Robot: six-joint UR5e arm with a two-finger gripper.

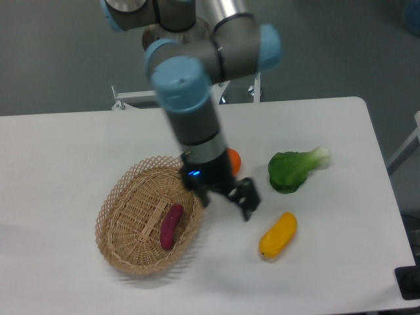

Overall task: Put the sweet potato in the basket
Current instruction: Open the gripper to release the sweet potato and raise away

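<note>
A: So, where is the small slim purple sweet potato (172,226)?

B: It lies inside the oval woven tan wicker basket (118,203) with the lacy looped rim. It rests on the basket's floor, a bit to the right of the middle, and stands almost straight up and down in the picture.

A: And the robot's black two-finger gripper (226,200)?

B: It hangs just over the right edge of the basket. Its two fingers are spread apart, and there is nothing between them. It is not touching the sweet potato.

A: What else is on the white table (59,151)?

B: A plump yellow oblong vegetable (277,235) lies to the right of the gripper, tilted. A leafy green vegetable with a pale stalk (295,168) sits above it, further back. A round orange fruit (233,160) peeks out from behind the grey and blue robot arm (193,98), near the basket's far right side. I can only see a bit of it.
</note>
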